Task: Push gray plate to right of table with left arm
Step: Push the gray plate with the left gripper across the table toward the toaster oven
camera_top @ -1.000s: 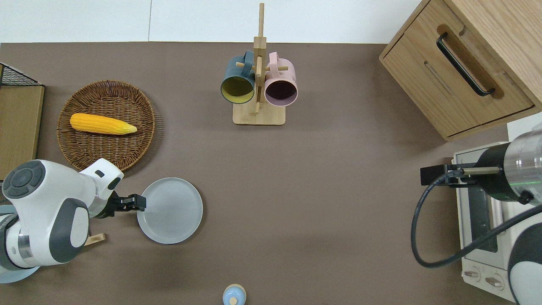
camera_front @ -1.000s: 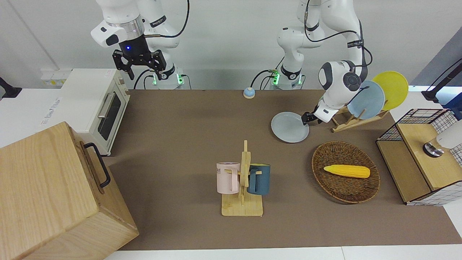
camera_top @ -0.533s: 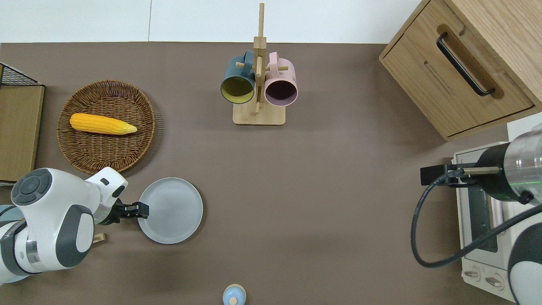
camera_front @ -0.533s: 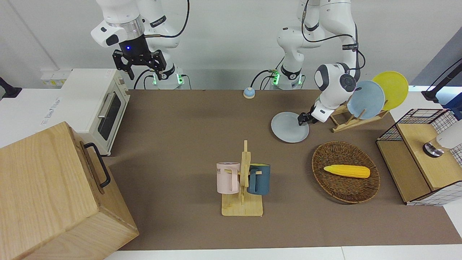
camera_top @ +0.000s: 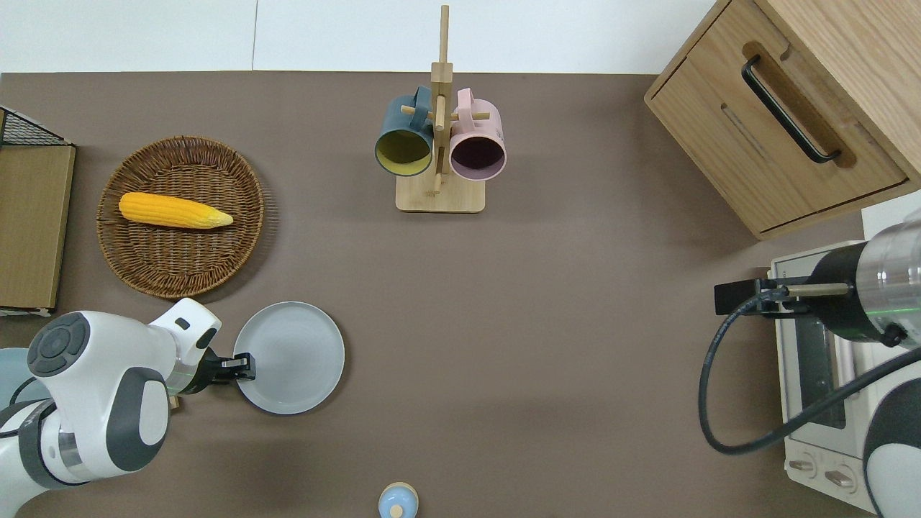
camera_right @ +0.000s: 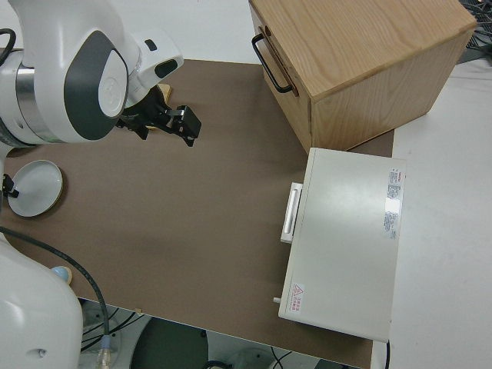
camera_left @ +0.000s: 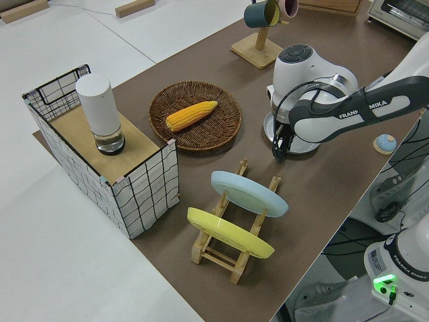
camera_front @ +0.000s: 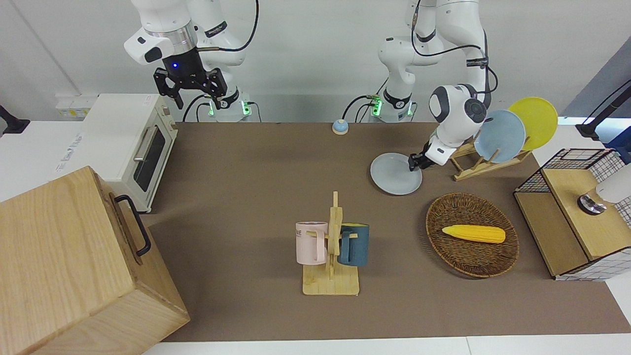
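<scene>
Since the earlier frame, left hand [camera_top: 245, 364] has shifted toward the robots along the gray plate [camera_top: 289, 357] rim. Plate lies at the hand's 3 o'clock in the overhead view, touching; finger state: cannot tell. Right arm is parked.

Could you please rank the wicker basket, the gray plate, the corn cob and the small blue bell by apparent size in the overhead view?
1. wicker basket
2. gray plate
3. corn cob
4. small blue bell, partly cut off by the view's edge, yet clearly smallest.
</scene>
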